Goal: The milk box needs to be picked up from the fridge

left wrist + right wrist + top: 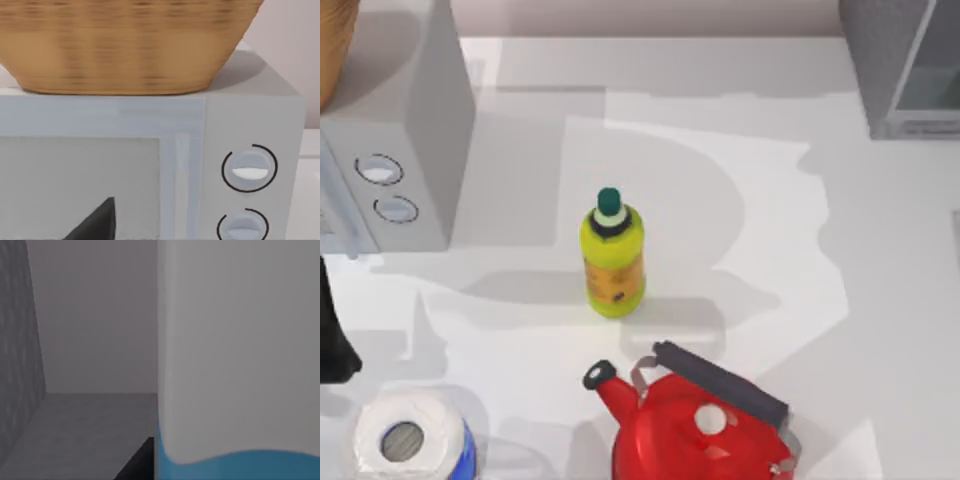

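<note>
The milk box (235, 365) stands very close in the right wrist view, with a white upper face and a sky-blue band below. It stands inside the fridge (90, 340), whose grey walls and floor surround it. A dark part of my right gripper (137, 462) shows right beside the carton's edge; whether it touches the carton is unclear. From above, the fridge (900, 60) is the dark grey cabinet at the back right corner. My left arm (332, 330) is parked at the table's left edge, and a dark wedge of my left gripper (97, 222) faces the microwave.
A light grey microwave (395, 150) with two dials stands at the back left, carrying a wicker basket (125, 45). A yellow bottle (612, 262) stands mid-table. A red kettle (705, 425) and a paper roll (410, 440) sit near the front edge.
</note>
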Robot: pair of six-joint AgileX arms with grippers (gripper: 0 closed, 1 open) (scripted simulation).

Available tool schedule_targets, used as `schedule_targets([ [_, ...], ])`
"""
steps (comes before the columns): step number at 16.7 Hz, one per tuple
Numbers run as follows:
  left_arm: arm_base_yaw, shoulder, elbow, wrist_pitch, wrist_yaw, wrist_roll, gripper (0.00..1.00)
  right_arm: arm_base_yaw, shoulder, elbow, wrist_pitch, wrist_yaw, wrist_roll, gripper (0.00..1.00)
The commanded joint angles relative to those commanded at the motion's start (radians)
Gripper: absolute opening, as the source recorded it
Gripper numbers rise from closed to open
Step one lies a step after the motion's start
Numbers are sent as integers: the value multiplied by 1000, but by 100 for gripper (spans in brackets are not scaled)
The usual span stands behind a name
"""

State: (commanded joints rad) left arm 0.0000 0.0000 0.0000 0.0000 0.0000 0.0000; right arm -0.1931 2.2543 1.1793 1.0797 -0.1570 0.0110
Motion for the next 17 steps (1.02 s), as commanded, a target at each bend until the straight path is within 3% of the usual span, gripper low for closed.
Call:
schedule_targets([
  [4,0,0,0,0,0,0,100,0,0,0,0,0,0,2],
  [5,0,0,0,0,0,0,100,0,0,0,0,0,0,0],
  [17,0,0,0,0,0,0,100,0,-47,10,-53,-3,3,0],
])
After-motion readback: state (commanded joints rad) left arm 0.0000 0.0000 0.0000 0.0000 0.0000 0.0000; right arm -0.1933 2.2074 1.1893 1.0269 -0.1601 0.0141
